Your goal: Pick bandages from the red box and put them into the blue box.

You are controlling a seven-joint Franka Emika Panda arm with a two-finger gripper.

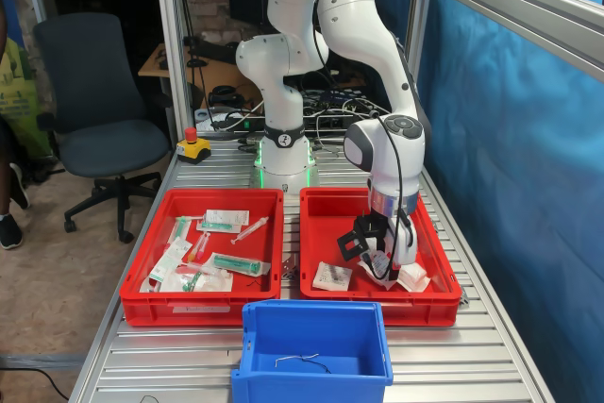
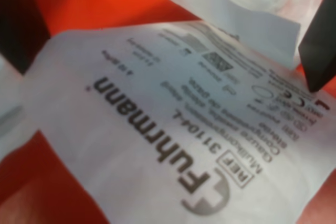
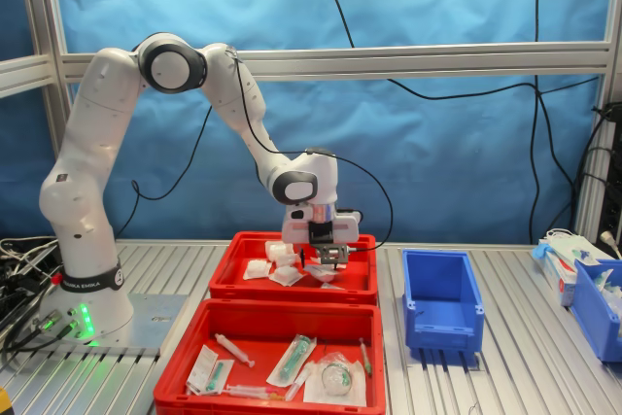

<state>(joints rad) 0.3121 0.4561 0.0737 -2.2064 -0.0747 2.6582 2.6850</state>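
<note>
My gripper [image 1: 382, 257] is down inside the red box [image 1: 377, 311], low over the white bandages at its front right. In the wrist view the gripper [image 2: 168, 77] is open. Its dark fingers [image 2: 319, 51] stand wide apart on either side of a white printed bandage packet [image 2: 157, 108] lying on the red floor. Other bandage packets lie beside it [image 1: 332, 277] [image 1: 412, 277]. In the second exterior view the gripper [image 3: 321, 264] is in the far red box [image 3: 292, 291], with packets [image 3: 259, 269] to its left. The blue box [image 1: 316, 346] [image 3: 442, 308] stands apart.
A second red tray [image 1: 203, 252] [image 3: 282, 362] holds syringes and green-printed packs. A thin wire lies in the blue box. A yellow stop button [image 1: 192, 147] sits by the arm's base. Aluminium frame posts and blue curtains close in the table. More blue bins [image 3: 595, 298] stand at the second exterior view's right.
</note>
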